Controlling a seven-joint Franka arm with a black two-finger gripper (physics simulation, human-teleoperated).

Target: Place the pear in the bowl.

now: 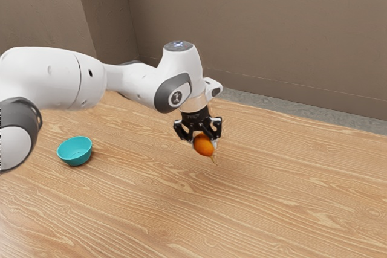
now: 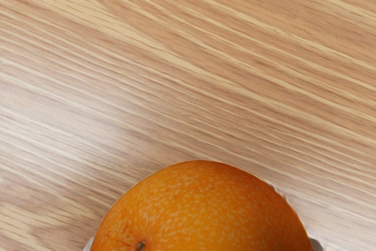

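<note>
My gripper (image 1: 204,141) is shut on a rounded orange fruit (image 1: 204,145), one finger against each side of it. The fruit looks like an orange rather than a pear, and it hangs a little above the table. In the wrist view the speckled fruit (image 2: 202,210) shows a small dark stem spot, with grey fingertip edges at its two sides. A teal bowl (image 1: 76,159) stands upright on the table toward the exterior view's left, well apart from the gripper and nearer the arm's base.
The wood-grained table (image 1: 260,197) extends under the arm and past the gripper. Behind its far edge are a grey floor strip (image 1: 272,102) and a brown wall (image 1: 272,28). The arm's forearm passes above the table between the bowl and the wall.
</note>
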